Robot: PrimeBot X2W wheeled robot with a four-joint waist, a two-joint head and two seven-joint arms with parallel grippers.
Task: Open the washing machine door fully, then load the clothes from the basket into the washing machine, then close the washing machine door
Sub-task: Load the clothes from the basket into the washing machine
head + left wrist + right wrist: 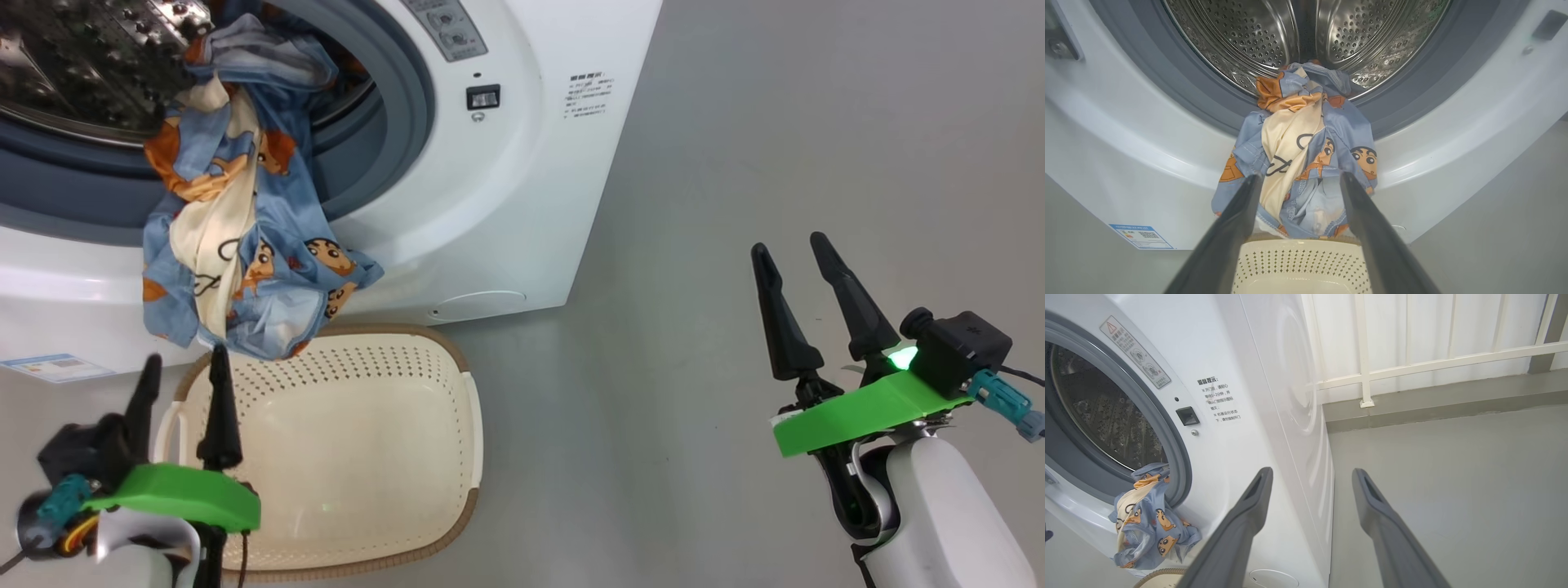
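Washing machine: a big white front-loading washing machine (pixel 506 204) stands on the grey floor (pixel 718 163). Its round mouth is uncovered, so I can see the steel perforated drum (pixel 1306 32) and the grey rubber ring (pixel 400 106).
Clothes: the light blue fabric clothes printed with orange-brown cartoon figures, with a cream-white part (pixel 237 229), lie draped over the lower lip of the mouth. The top end is tucked into the drum. The rest hangs down the white front, and the lowest fold reaches the basket's far rim.
Basket: a small rectangular cream plastic basket with perforated sides and a brown woven-look rim (pixel 384 367) sits on the floor, close against the machine's front and right under the hanging clothes.
Left hand: the left hand (pixel 184 356) hovers over the basket's near left corner. Its two long dark fingers are spread wide and grip nothing, and they point at the hanging bundle. I cannot tell whether the tips touch the fabric.
Right hand: the right hand (pixel 789 242) is over the floor, well apart from the machine and basket. Its fingers are parted with nothing between them.
Sticker: a blue label sticker (pixel 57 367) sits low on the machine's front, by its left edge.
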